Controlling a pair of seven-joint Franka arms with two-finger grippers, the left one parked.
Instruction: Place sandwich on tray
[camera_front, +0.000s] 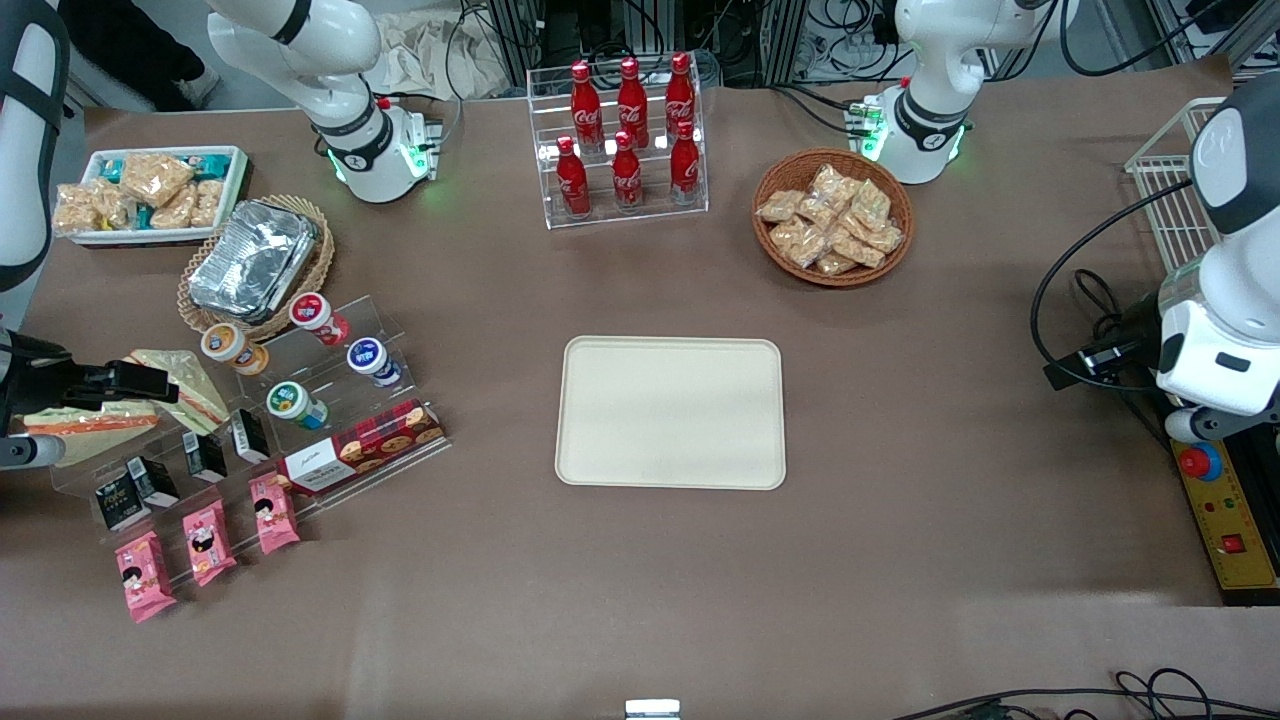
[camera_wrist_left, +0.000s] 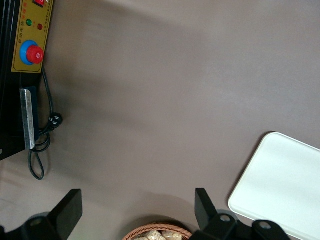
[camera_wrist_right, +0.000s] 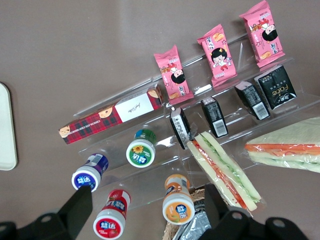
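The sandwich (camera_front: 92, 421) is a wrapped wedge with a broad orange-red band, lying at the working arm's end of the table beside a clear display rack (camera_front: 250, 420). It also shows in the right wrist view (camera_wrist_right: 287, 149). My gripper (camera_front: 148, 384) hovers above the rack, off to the side of the sandwich, not touching it. In the wrist view the gripper (camera_wrist_right: 147, 215) is open and empty above the yogurt cups. The cream tray (camera_front: 670, 412) lies empty mid-table; it also shows in the left wrist view (camera_wrist_left: 285, 185), and its edge shows in the right wrist view (camera_wrist_right: 5, 130).
A second wedge with a thin filling line (camera_front: 185, 385) lies beside the gripper. The rack holds yogurt cups (camera_front: 318, 312), a cookie box (camera_front: 362, 447), dark cartons and pink packets (camera_front: 208, 541). Foil containers in a basket (camera_front: 252, 258), a snack bin (camera_front: 150, 192), a cola rack (camera_front: 625, 140) and a snack basket (camera_front: 832, 217) stand farther from the camera.
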